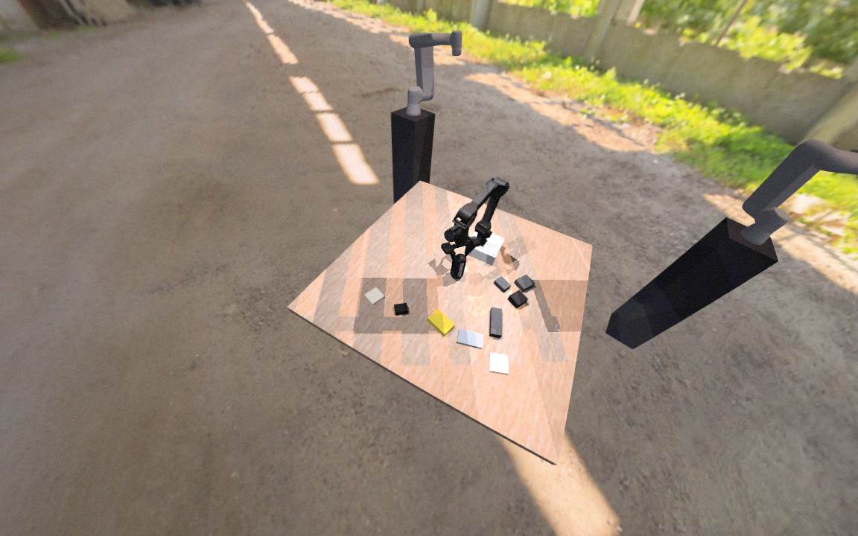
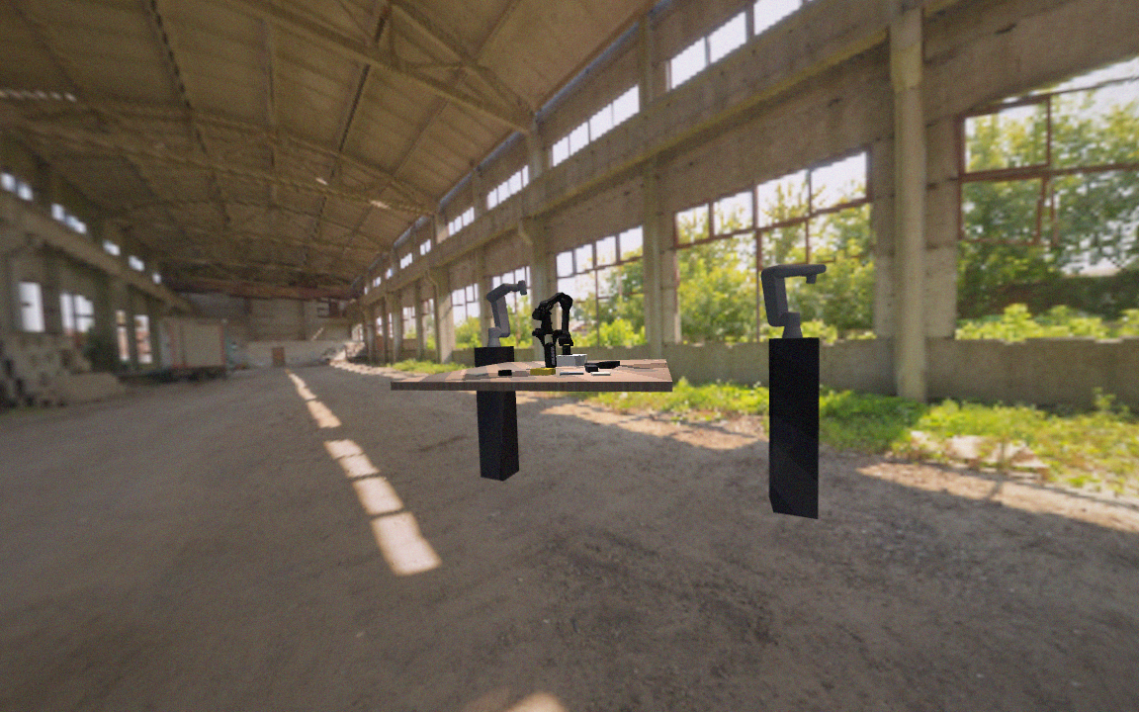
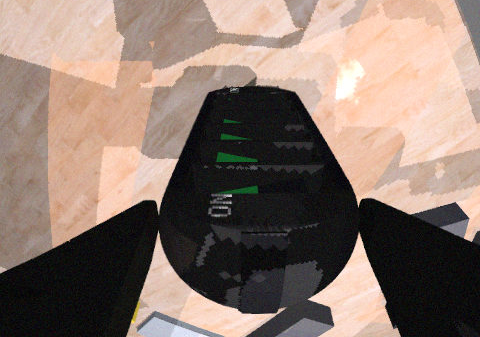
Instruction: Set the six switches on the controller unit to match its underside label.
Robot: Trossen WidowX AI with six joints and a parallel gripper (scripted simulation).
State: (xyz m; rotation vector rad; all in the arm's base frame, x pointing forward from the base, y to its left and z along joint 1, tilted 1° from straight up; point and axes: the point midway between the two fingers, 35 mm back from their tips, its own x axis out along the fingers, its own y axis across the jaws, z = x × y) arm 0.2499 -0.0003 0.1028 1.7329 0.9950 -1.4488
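The dark controller unit [image 1: 459, 268] [image 2: 550, 357] [image 3: 280, 212] is held off the bench, steeply tilted. My gripper [image 1: 458, 257] [image 3: 259, 212] is shut on its two long sides. In the wrist view its switch face shows at a steep slant, with several green rocker ends on the left half and "ON" lettering near the close end. The dark ends are too shadowed to read, and I cannot tell each switch's setting. The underside label is hidden in the wrist view and not readable in the top and exterior views.
A white box [image 1: 489, 247] stands behind the unit. Dark modules [image 1: 501, 284] [image 1: 524, 282] [image 1: 518, 299], a long dark block [image 1: 495, 322], a yellow block [image 1: 441, 322], a grey-blue plate [image 1: 470, 338], pale squares [image 1: 498, 363] [image 1: 374, 295] and a black block [image 1: 401, 308] lie on the bench.
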